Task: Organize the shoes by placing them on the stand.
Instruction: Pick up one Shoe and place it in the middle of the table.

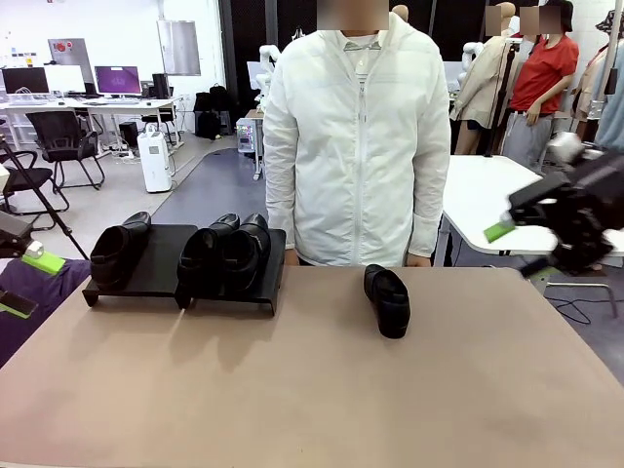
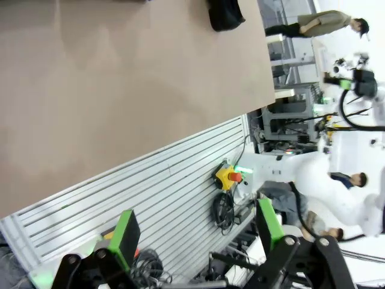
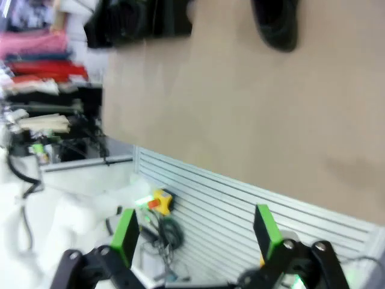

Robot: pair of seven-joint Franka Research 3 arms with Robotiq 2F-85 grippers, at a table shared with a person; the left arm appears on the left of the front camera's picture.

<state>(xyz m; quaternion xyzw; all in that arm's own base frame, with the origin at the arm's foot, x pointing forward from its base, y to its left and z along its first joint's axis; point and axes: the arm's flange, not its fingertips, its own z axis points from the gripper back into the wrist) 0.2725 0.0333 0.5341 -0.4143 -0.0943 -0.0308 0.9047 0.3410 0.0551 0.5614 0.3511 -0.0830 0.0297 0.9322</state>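
Shoes: four, black. Three sit on the stand [image 1: 146, 283] at centre left of the front view: one [image 1: 119, 249] on its left section, two [image 1: 226, 253] side by side on its right. The fourth shoe [image 1: 387, 298] lies on the bench [image 1: 312, 390] right of centre, long axis running near to far. A person [image 1: 356, 146] stands behind. Left gripper [image 2: 195, 238] and right gripper [image 3: 195, 232]: jaws wide open, empty.

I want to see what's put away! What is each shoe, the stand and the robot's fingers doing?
Left shoe: on the stand, alone on its left section.
Shoe pair: on the stand's right section, side by side.
Fourth shoe: on the table, off the stand.
Stand: one spot free.
Left fingers: open, empty.
Right fingers: open, empty.
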